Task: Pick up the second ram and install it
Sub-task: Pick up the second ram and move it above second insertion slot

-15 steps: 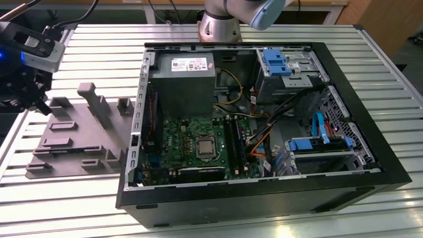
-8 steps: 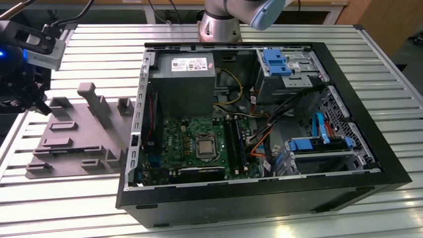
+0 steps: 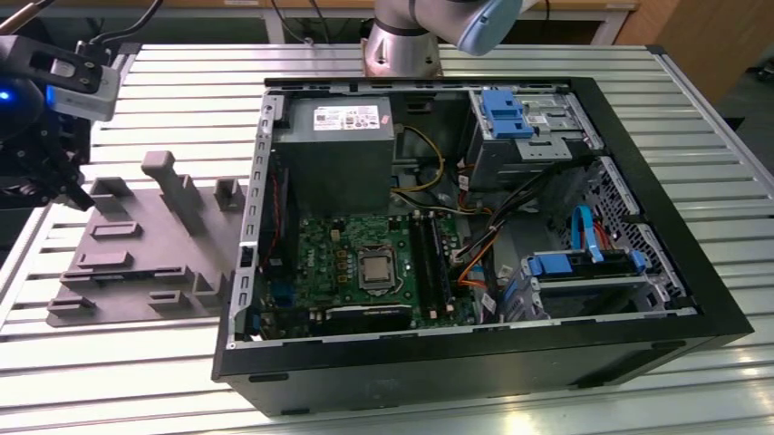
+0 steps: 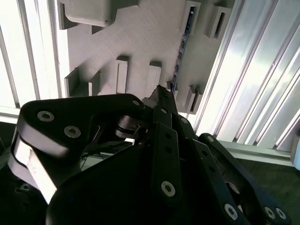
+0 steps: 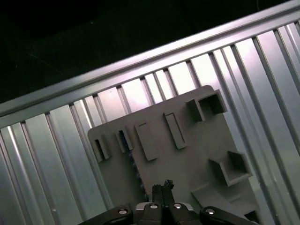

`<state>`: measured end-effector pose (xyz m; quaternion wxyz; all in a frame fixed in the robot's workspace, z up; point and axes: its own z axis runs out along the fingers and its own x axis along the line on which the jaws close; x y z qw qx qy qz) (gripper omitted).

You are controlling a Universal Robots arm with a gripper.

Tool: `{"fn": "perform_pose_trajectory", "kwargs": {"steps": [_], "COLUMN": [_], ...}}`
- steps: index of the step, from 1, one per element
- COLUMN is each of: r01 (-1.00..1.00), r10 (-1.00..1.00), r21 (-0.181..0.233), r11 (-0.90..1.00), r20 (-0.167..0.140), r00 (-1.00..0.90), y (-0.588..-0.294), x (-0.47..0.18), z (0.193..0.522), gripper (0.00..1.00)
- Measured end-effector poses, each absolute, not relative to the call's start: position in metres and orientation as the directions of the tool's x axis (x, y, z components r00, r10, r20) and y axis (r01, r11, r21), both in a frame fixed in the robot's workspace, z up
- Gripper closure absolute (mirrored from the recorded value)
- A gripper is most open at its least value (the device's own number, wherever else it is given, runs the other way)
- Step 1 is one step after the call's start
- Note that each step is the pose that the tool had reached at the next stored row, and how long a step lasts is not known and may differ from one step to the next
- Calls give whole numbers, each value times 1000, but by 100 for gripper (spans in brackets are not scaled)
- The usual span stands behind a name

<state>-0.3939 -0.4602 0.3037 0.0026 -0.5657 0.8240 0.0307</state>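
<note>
The gripper [image 5: 162, 186] has its jaws drawn together with nothing between them, as far as the first wrist view lets one judge; the tips look to meet in a narrow seam. It hangs above the grey fixture plate [image 3: 133, 258], near that plate's edge and not touching it.

The second ram [image 4: 180, 51] stands on its long edge in a slot of the plate, a thin dark strip with a bluish face. It lies just beyond the fingertips, apart from them.

In the exterior view the plate lies on the slatted metal table [image 3: 145, 362] at the exterior view's left. The open computer case [image 3: 484, 362] is just beside it toward the right, and the black memory slots [image 3: 426, 263] run alongside the processor socket on the green board inside.

I judge this to be the approach to the pick: the stick is ungrasped and the install not begun. A grasp here would call for the jaws to part, line up across the thin board and come squarely over its top edge.
</note>
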Motion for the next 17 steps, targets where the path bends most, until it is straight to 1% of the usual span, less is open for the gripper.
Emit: {"fn": "perform_pose_trajectory", "kwargs": {"steps": [17], "r01": [-983], "r10": [-983], "r21": [48], "r11": [179], "r20": [-39], "r00": [-181], "y": [-460], "x": [-394], "z": [304], "gripper": [89]}}
